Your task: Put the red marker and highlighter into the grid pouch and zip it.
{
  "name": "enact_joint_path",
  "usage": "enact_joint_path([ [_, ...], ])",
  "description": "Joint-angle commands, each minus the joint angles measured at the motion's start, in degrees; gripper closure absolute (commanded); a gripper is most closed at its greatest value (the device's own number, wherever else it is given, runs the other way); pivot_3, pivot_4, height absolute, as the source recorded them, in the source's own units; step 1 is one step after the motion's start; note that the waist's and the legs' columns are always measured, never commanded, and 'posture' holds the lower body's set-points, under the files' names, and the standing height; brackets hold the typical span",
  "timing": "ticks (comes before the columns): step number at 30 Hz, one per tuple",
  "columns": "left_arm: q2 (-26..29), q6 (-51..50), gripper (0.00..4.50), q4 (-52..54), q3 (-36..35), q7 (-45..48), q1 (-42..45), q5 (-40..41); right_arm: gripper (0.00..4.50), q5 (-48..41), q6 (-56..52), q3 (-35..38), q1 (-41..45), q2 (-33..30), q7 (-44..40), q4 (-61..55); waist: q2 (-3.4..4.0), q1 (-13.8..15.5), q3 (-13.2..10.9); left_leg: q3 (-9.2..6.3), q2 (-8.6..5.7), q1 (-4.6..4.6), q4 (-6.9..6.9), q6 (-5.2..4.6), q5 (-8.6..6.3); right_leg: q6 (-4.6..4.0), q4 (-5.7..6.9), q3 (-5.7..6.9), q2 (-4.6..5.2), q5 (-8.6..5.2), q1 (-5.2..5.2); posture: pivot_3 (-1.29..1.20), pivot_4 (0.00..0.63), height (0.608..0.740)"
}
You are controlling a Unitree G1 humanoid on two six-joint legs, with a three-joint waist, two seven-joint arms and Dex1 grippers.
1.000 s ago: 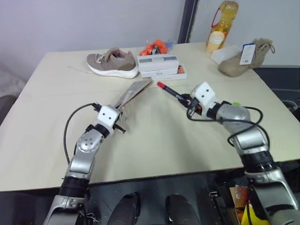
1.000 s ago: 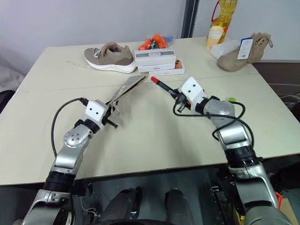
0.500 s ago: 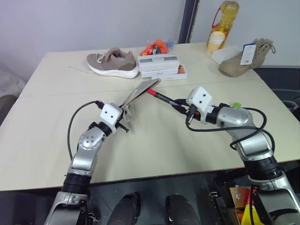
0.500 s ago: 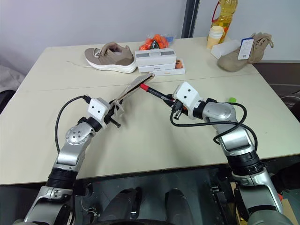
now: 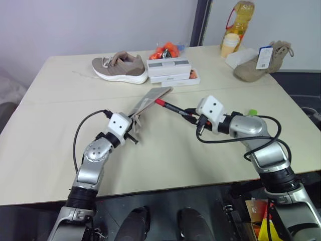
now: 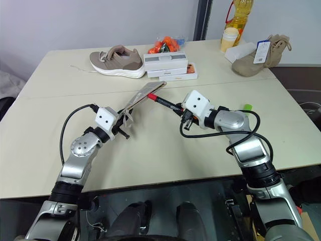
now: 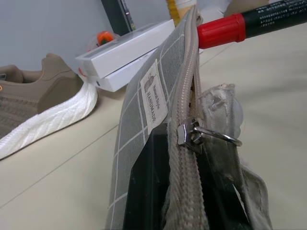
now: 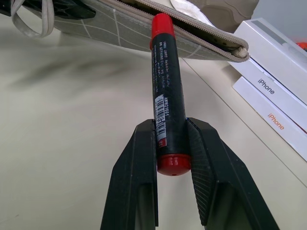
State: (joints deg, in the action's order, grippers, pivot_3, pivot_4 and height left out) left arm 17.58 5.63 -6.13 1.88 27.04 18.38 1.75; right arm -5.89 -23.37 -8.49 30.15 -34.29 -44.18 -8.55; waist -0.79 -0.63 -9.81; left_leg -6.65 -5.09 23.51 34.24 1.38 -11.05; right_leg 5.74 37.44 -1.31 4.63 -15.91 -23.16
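Our left pincer clamps the grid pouch mid-frame, tilting its mouth open, so our right pincer, gripping the red marker, can insert it.

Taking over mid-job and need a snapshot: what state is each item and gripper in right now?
grid pouch: held up off the table, zipper open at its far end
red marker: gripped, red tip at the pouch's zipper edge, not inside
highlighter: lying on the table, untouched
left gripper: shut on grid pouch
right gripper: shut on red marker
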Motion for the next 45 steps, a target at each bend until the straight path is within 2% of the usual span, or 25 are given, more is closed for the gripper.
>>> enact_joint_path([
  [1, 0.5, 1.03, 4.5, 1.65, -0.01, -0.03, -0.29, -0.02, 4.12, -0.58, 0.05, 2.53, 2.03, -0.82, 0.27, -2.43, 0.0, 0.0, 0.0, 0.0, 0.0, 0.0, 0.0, 0.0, 0.0, 0.0, 0.0, 0.0, 0.0, 0.0, 0.0, 0.0, 0.15, 0.74],
  [24, 0.42, 2.18, 4.5, 2.58, 0.2, 1.83, -0.83, 1.07, 4.12, 1.63, 1.59, 2.23, 1.97, -2.74, -0.35, -0.5, 0.0, 0.0, 0.0, 0.0, 0.0, 0.0, 0.0, 0.0, 0.0, 0.0, 0.0, -0.01, 0.0, 0.0, 0.0, 0.0, 0.15, 0.74],
  [31, 0.74, 3.02, 4.5, 2.86, 0.59, 3.31, -0.33, 1.19, 4.12, 4.29, 3.26, -1.29, 2.03, -4.29, -3.18, -2.56, 0.0, -0.04, 0.0, 0.01, 0.0, 0.0, 0.0, 0.0, 0.0, 0.0, 0.0, -0.01, 0.0, 0.0, 0.0, 0.0, 0.15, 0.74],
  [38, 3.78, 5.43, 4.5, 4.13, 3.25, 11.11, -0.26, 2.32, 4.12, 13.09, 11.57, -10.53, 5.52, -8.61, -10.17, -4.95, 0.0, -0.14, 0.0, 0.01, 0.0, 0.0, 0.01, 0.0, 0.0, 0.0, 0.0, 0.0, 0.0, 0.0, -0.01, 0.0, 0.15, 0.74],
  [45, 7.66, 7.89, 4.5, 3.8, 6.42, 21.87, 0.87, 4.56, 4.12, 17.27, 16.68, -15.68, 9.86, -4.85, -12.93, -3.15, 0.0, -0.14, 0.0, 0.0, 0.01, 0.0, 0.01, 0.01, 0.0, -0.01, 0.0, 0.0, 0.0, 0.0, -0.01, 0.0, 0.15, 0.74],
])
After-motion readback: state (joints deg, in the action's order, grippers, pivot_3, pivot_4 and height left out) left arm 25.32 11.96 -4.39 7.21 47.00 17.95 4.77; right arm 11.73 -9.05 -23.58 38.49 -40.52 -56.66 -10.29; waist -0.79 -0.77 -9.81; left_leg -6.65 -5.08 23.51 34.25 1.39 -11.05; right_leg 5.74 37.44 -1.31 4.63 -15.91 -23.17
